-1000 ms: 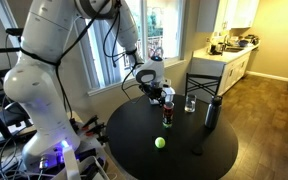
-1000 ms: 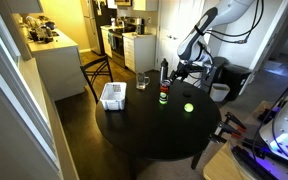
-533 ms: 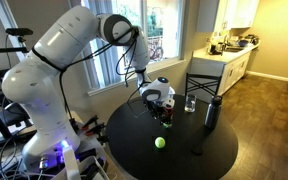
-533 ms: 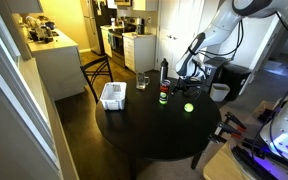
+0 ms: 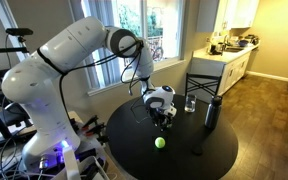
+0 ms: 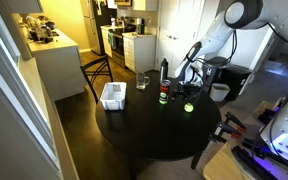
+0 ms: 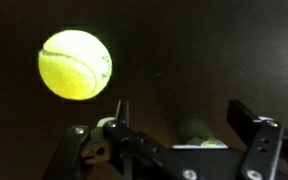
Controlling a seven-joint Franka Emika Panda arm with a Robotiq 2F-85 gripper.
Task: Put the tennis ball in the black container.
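Round black table [image 5: 199, 152] beside bright windows, carrying every item. Compared with one second ago: arm [image 5: 79, 45] folded forward and lowered, bringing jaws down close over table near tennis ball [image 5: 160, 142]. Judged as approach for pickup, with grasp not yet made. Ball unmoved, resting on bare table [image 6: 189, 107], well apart from white basket [image 6: 112, 95]. Jaws spread wide, holding nothing. Seen in wrist view as lying up and left of jaw gap [image 7: 75, 64], outside it, touching neither finger.
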